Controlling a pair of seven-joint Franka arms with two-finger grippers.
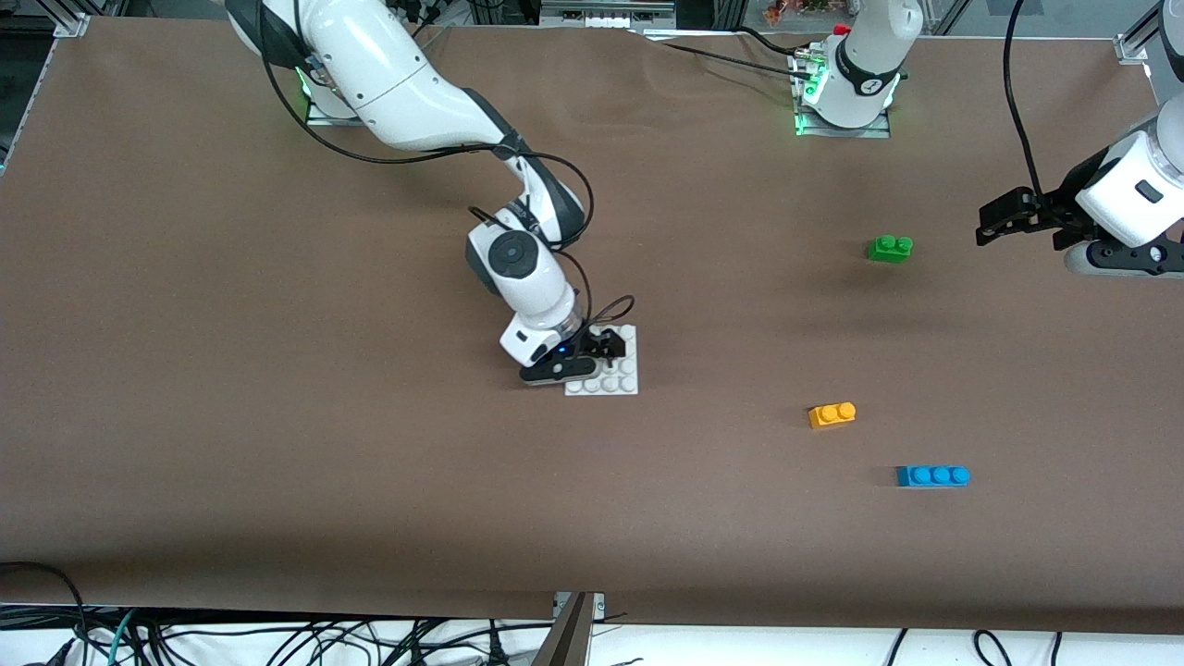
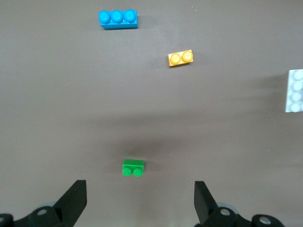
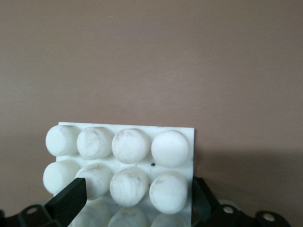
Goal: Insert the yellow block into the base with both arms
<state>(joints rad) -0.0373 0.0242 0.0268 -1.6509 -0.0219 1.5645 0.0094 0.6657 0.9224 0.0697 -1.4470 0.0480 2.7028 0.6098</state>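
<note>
Meanwhile, yellow block (image 1: 832, 415) well apart from left end effector (image 1: 994, 223).

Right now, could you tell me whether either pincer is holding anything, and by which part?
The right pincer straddles the base, one finger at each side edge; it is open and does not grip it. The left pincer, open above the green brick, holds nothing.
</note>
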